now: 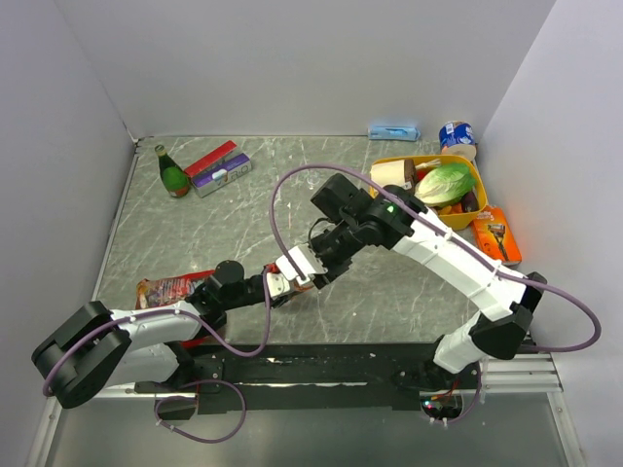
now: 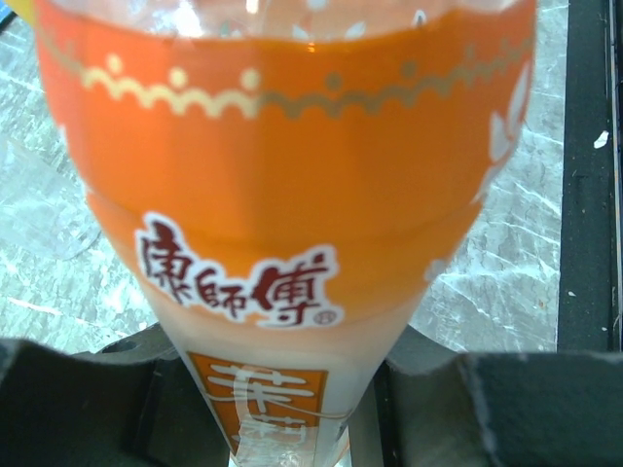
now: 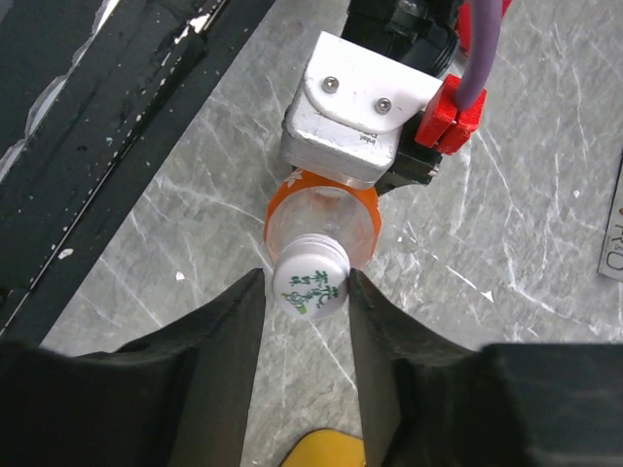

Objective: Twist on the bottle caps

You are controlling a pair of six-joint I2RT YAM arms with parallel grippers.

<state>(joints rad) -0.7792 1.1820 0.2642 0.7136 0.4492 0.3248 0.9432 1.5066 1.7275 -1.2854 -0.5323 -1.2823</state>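
At mid-table (image 1: 195, 233), my two arms meet on one small orange bottle (image 2: 282, 175).

My left gripper (image 2: 292, 418) is clamped around the bottle's narrow lower body. Its dark fingers (image 2: 97, 399) sit on either side of the label, and the orange wrapper fills most of that wrist view. From the right wrist view, the bottle's neck points straight at the camera with the whitish cap (image 3: 311, 284) sitting on it, green print on its top. My right gripper (image 3: 306, 280) is closed onto that cap, one black finger against each side. Far off at the back left corner stands a green glass bottle (image 1: 173, 173), and a yellow tray (image 1: 477, 209) of food sits at back right.
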